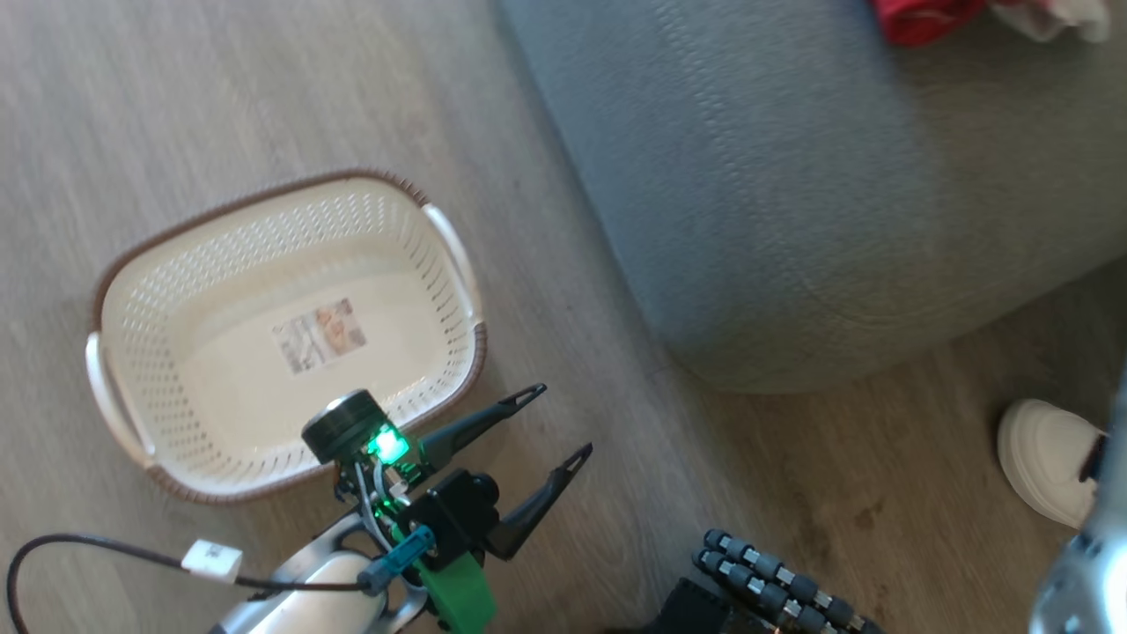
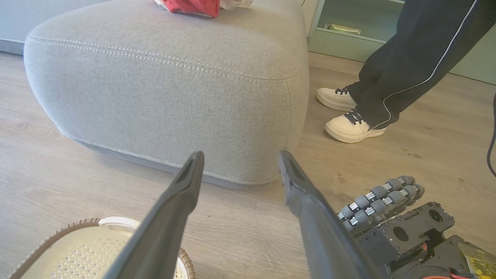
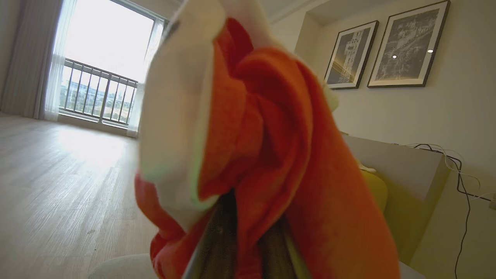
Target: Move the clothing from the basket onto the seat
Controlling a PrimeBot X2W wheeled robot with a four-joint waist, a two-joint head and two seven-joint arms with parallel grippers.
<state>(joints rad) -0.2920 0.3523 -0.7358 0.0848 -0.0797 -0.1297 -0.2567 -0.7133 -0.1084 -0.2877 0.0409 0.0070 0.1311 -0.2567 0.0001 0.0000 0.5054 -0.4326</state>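
Head view is motion-blurred throughout, with the seat (image 1: 792, 194) smeared under even daylight and soft shadows. In the right wrist view the window (image 3: 104, 42) is blown out by glare and the close clothing (image 3: 263, 155) is out of focus. Left wrist view is sharp, its edges bowed by lens distortion.

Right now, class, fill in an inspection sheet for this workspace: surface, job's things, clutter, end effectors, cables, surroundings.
Surface: wood floor.
Job's things: basket empty on floor; clothing on seat; another piece held.
Clutter: nothing seen.
End effectors: left end effector open near basket; right end effector shut on clothing.
Cables: black cable by left arm; wall cables.
Surroundings: person's shoes, framed pictures, window.
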